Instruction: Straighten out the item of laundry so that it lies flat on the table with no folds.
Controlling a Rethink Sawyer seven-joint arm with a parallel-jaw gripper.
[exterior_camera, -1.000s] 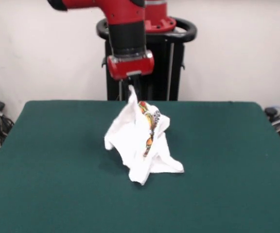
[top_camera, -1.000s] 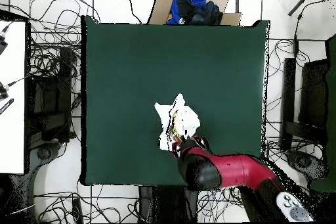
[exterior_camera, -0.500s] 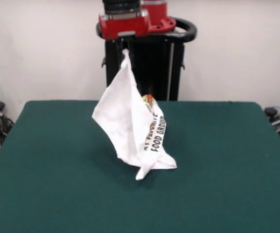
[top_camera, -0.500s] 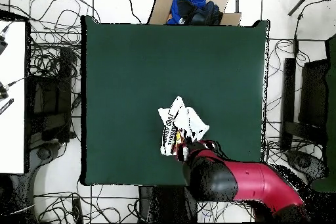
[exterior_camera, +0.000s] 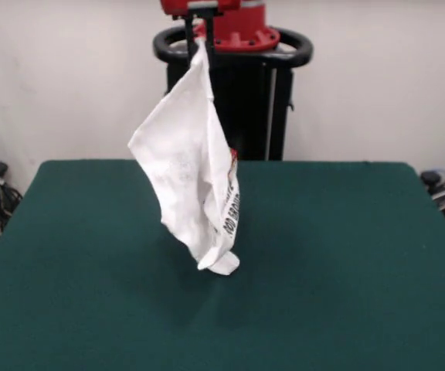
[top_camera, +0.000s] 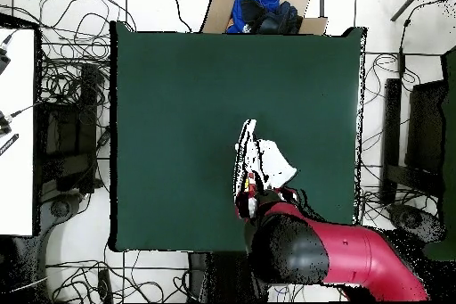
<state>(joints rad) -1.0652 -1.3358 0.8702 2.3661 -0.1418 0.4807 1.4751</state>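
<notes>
The item of laundry [exterior_camera: 191,178], a small white T-shirt with black lettering and a bit of colour print, hangs in a long bunched drape from the gripper [exterior_camera: 198,42] at the top of the front view. The gripper is shut on the shirt's top corner. The shirt's lowest fold [exterior_camera: 219,263] sits at or just above the dark green table [exterior_camera: 346,255]; I cannot tell whether it touches. In the overhead view the shirt [top_camera: 258,167] shows as a narrow white shape just beyond the red arm [top_camera: 312,251], which hides the gripper there.
A cardboard box holding blue and black cloth [top_camera: 263,11] sits past the table's far edge in the overhead view. Cables cover the floor on both sides of the table. The black pedestal [exterior_camera: 234,100] stands behind the hanging shirt.
The gripper has risen steadily with the shirt's corner in it. The shirt has gone from a crumpled heap on the table to a hanging drape, nearly all of it lifted off.
</notes>
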